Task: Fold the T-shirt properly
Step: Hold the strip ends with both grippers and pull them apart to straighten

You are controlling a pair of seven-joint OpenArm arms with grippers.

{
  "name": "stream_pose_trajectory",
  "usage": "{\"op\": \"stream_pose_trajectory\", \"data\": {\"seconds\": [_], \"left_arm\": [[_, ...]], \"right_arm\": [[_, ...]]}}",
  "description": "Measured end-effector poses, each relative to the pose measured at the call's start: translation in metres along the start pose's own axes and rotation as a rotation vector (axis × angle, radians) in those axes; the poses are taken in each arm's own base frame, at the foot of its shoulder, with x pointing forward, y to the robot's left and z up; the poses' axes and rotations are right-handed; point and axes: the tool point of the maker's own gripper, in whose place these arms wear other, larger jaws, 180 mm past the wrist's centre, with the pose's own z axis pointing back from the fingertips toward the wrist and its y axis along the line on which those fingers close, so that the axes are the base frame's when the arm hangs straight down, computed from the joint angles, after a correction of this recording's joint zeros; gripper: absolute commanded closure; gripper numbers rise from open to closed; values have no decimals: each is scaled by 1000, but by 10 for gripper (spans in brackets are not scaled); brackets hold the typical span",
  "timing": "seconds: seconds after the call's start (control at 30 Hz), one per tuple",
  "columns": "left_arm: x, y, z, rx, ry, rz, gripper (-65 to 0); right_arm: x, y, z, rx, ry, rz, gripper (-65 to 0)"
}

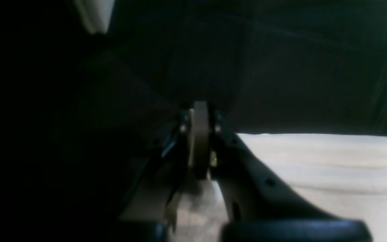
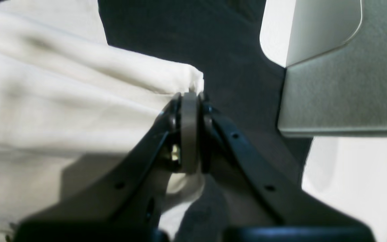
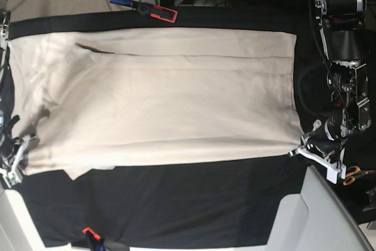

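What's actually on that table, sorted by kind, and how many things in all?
Cream T-shirt: 1
Black table cloth: 1
Clamps with orange-red tips at the cloth's edges: 2
Robot arms holding the shirt's near corners, left gripper and right gripper, jaws closed on fabric: 2
Orange-handled scissors: 1
Total: 7

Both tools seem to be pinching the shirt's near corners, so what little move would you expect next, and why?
Probably the right tool opens and lets go of its corner, with the shirt still spread out, not folded. The left tool and right tool each pinch a corner of the T-shirt, whose near edge is held up off the black cloth.
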Motion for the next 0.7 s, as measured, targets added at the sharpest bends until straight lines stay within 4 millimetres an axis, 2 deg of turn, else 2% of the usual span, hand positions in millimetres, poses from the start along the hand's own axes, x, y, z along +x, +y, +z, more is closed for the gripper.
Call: {"op": "stream_pose_trajectory", "data": {"seconds": [0.2, 0.37, 0.6, 0.7], "left_arm": [[-10, 3, 0, 7, 17, 2, 0], [-14, 6, 1, 13, 24, -1, 0], [-19, 5, 1, 11, 29, -6, 0], [-30, 6, 3, 17, 46, -12, 0]], "right_arm": [[-12, 16, -4, 30, 9, -26, -2], [-6, 33, -9, 55, -11, -41, -2], [-11, 28, -6, 45, -3, -34, -2], [-24, 38, -1, 58, 12, -25, -2]]}}
